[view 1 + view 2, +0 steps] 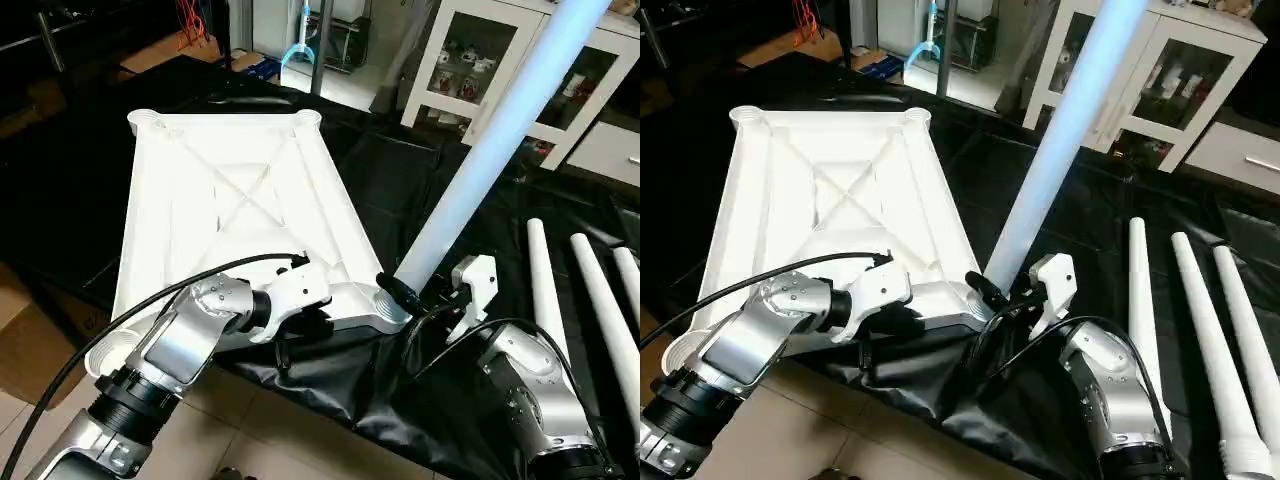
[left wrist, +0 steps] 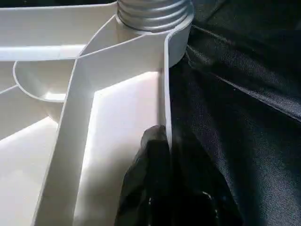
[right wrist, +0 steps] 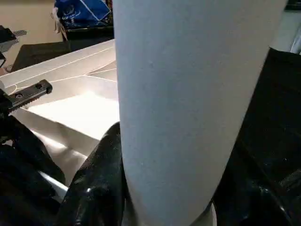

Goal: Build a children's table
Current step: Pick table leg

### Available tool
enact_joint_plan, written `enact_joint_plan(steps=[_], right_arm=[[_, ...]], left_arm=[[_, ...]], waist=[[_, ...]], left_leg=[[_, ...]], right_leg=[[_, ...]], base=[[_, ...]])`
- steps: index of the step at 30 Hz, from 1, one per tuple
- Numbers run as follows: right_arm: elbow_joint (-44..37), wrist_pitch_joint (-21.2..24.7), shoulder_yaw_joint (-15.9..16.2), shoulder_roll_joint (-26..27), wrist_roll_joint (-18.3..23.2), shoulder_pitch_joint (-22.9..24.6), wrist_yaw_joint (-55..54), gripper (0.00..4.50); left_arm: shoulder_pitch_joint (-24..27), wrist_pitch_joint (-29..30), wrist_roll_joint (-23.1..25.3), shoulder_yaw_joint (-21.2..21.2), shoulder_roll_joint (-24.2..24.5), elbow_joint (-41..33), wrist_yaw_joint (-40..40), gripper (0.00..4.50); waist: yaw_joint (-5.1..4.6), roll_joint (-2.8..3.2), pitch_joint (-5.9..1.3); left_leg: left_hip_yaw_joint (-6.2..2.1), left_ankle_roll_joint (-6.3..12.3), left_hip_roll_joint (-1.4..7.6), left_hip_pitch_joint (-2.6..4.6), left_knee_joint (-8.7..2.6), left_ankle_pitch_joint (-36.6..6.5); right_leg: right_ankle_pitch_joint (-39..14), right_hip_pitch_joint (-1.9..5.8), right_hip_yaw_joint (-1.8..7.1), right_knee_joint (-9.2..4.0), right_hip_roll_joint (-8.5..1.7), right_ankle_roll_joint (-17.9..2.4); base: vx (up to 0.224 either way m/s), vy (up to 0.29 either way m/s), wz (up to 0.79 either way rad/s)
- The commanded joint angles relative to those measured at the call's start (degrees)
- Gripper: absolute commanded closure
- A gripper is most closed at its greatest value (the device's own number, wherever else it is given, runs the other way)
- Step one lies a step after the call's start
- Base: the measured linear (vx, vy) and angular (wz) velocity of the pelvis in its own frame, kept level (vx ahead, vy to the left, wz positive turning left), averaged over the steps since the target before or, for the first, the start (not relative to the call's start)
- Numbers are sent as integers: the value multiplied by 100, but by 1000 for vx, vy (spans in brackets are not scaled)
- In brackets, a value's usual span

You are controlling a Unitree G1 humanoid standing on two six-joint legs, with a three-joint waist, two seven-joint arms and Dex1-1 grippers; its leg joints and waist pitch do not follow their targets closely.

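From the head camera, you see the tabletop [image 1: 230, 200] lying underside-up on the black cloth [image 1: 400, 170], your left gripper [image 1: 330, 318] clamped shut on its near rim beside the corner socket [image 1: 385, 312], forearm reaching in from the left. Your right gripper [image 1: 425, 290] grasps the upright leg [image 1: 480, 160] just above that socket, three spare legs [image 1: 600, 310] lying to its right. In the right wrist view, the leg [image 3: 188, 103] stands between the black fingers [image 3: 99, 183].

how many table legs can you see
4. One leg stands in the tabletop's near corner socket, clamped by the right gripper. Three spare legs lie side by side on the black cover to the right.
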Motion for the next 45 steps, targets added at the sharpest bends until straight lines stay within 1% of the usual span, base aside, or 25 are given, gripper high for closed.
enact_joint_plan(steps=[1, 6, 8, 10, 12, 15, 16, 18, 21, 22, 23, 25, 26, 27, 28, 29, 31, 32, 34, 35, 38, 42, 43, 44, 45], right_arm=[[757, 417, 51, -51, -286, 371, -207, 261], [1058, 300, -228, 124, -332, 225, -877, 261], [1258, 206, -389, 196, -436, 87, -1373, 261], [1483, 140, -535, 259, -549, -73, -1891, 261], [1688, 63, -648, 314, -637, -226, -2322, 261], [1935, -3, -631, 334, -878, -439, -2836, 261], [2193, 18, -611, 355, -1132, -682, -3463, 261], [2395, 84, -620, 370, -1328, -891, -4059, 261], [2737, 222, -703, 405, -1439, -1190, -4920, 261], [2953, 225, -813, 436, -1434, -1355, -5448, 261], [2979, 220, -830, 442, -1427, -1374, -5503, 261], [3226, 249, -1104, 564, -1192, -1596, -6072, 261], [3254, 207, -1147, 603, -1170, -1640, -6164, 261], [3256, 203, -1149, 606, -1170, -1642, -6169, 261], [3270, 94, -1174, 650, -1210, -1683, -6304, 261], [3343, 15, -1176, 668, -1268, -1729, -6423, 261], [3375, -28, -1184, 687, -1311, -1757, -6550, 261], [3442, -85, -1165, 701, -1303, -1807, -6596, 261], [3534, -266, -1000, 695, -1322, -1896, -6626, 261], [3544, -320, -957, 700, -1315, -1920, -6602, 261], [3536, -479, -908, 733, -1286, -1959, -6443, 261], [3481, -629, -868, 772, -1207, -1966, -6160, 261], [3457, -667, -831, 771, -1225, -1961, -6161, 261], [3448, -706, -833, 785, -1169, -1965, -6058, 226], [3454, -719, -830, 785, -1168, -1969, -6054, 226]], left_arm=[[-117, -185, -152, 82, -122, -72, 120, 450], [-95, -49, -79, 102, -172, -76, 316, 450], [-146, 86, -15, 140, -287, -23, 532, 450], [-226, 199, 50, 194, -435, 70, 782, 450], [-313, 268, 94, 215, -561, 162, 948, 450], [-461, 433, 166, 293, -797, 328, 1307, 450], [-624, 659, 258, 403, -1066, 519, 1760, 450], [-794, 860, 366, 531, -1318, 721, 2249, 450], [-1055, 1062, 402, 743, -1672, 1011, 2873, 450], [-1195, 1093, 376, 877, -1877, 1144, 3179, 450], [-1211, 1098, 375, 888, -1898, 1157, 3207, 450], [-1348, 1108, 360, 918, -2068, 1237, 3339, 450], [-1361, 1114, 348, 910, -2087, 1230, 3339, 450], [-1361, 1115, 347, 909, -2088, 1230, 3339, 450], [-1359, 1127, 340, 892, -2087, 1211, 3336, 450], [-1373, 1143, 337, 888, -2094, 1234, 3378, 450], [-1363, 1154, 338, 885, -2073, 1247, 3397, 450], [-1360, 1166, 322, 885, -2054, 1279, 3440, 450], [-1336, 1177, 293, 890, -2016, 1323, 3514, 450], [-1329, 1174, 289, 893, -2006, 1330, 3526, 450], [-1320, 1171, 276, 891, -1982, 1332, 3534, 450], [-1327, 1163, 262, 869, -1944, 1347, 3525, 450], [-1330, 1161, 257, 862, -1932, 1351, 3519, 450], [-1333, 1159, 251, 857, -1924, 1356, 3517, 450], [-1334, 1158, 247, 854, -1922, 1357, 3516, 450]], waist=[[-85, 53, -164], [-116, 65, -171], [-155, 66, -184], [-216, 67, -172], [-246, 63, -198], [-288, 78, -212], [-300, 70, -235], [-319, 62, -236], [-333, 34, -279], [-318, 27, -289], [-309, 15, -301], [-293, -3, -353], [-264, 0, -373], [-253, 3, -386], [-234, 5, -393], [-222, -10, -406], [-193, -11, -416], [-179, -12, -395], [-164, 5, -373], [-166, 10, -349], [-176, 21, -332], [-185, 21, -337], [-180, 15, -345], [-172, 11, -354], [-167, 10, -361]], left_leg=[[-374, -560, 593, 283, -657, -2362], [-400, -683, 589, 275, -674, -2589], [-416, -788, 592, 296, -677, -2813], [-433, -871, 576, 283, -686, -2945], [-455, -914, 575, 285, -680, -3037], [-463, -960, 570, 264, -703, -2994], [-446, -1011, 566, 284, -696, -2916], [-427, -1006, 549, 293, -677, -2878], [-395, -847, 531, 263, -624, -2385], [-383, -707, 533, 230, -605, -2057], [-349, -541, 524, 230, -580, -1760], [-322, -233, 508, 202, -504, -1133], [-306, 14, 507, 172, -454, -607], [-299, 138, 510, 171, -428, -349], [-279, 346, 507, 173, -397, 19], [-258, 497, 500, 189, -359, 220], [-249, 622, 504, 187, -337, 317], [-242, 656, 514, 172, -342, 265], [-245, 574, 538, 190, -365, -81], [-249, 464, 547, 197, -390, -349], [-265, 167, 554, 217, -433, -766], [-271, 21, 539, 205, -440, -920], [-269, 29, 533, 202, -431, -862], [-265, 74, 524, 189, -418, -729], [-262, 107, 521, 188, -410, -662]], right_leg=[[-1695, -115, 204, -467, -350, -818], [-1929, -136, 197, -479, -353, -779], [-2126, -163, 192, -488, -355, -738], [-2250, -180, 181, -507, -347, -711], [-2321, -165, 170, -510, -359, -650], [-2073, -154, 149, -504, -337, -627], [-1860, -163, 139, -483, -318, -648], [-1710, -167, 141, -490, -318, -671], [-1164, -108, 161, -464, -350, -754], [-812, -64, 163, -439, -354, -791], [-500, -46, 161, -414, -341, -848], [93, 21, 158, -337, -344, -969], [677, 70, 156, -280, -356, -1068], [1000, 82, 153, -242, -346, -1125], [1484, 95, 142, -198, -331, -1232], [1753, 100, 140, -166, -315, -1323], [1838, 109, 143, -147, -320, -1388], [1731, 98, 145, -155, -322, -1393], [1181, 74, 137, -191, -318, -1380], [762, 53, 133, -227, -299, -1340], [161, 18, 128, -273, -275, -1190], [78, 10, 129, -283, -281, -1083], [179, 17, 134, -273, -283, -1079], [366, 29, 136, -253, -285, -1094], [467, 35, 134, -240, -285, -1106]], base=[[0, 0, 0], [0, 0, 0], [0, 0, 0], [0, 0, 0], [0, 0, 0], [0, 0, 0], [0, 0, 0], [0, 0, 0], [0, 0, 0], [0, 0, 0], [0, 0, 0], [32, -17, -1], [51, -38, -3], [0, 0, 0], [51, -38, -2], [0, 0, 0], [0, 0, 0], [0, 0, 0], [0, 0, 0], [0, 0, 0], [0, 0, 0], [0, 0, 0], [0, 0, 0], [0, 0, 0], [0, 0, 0]])
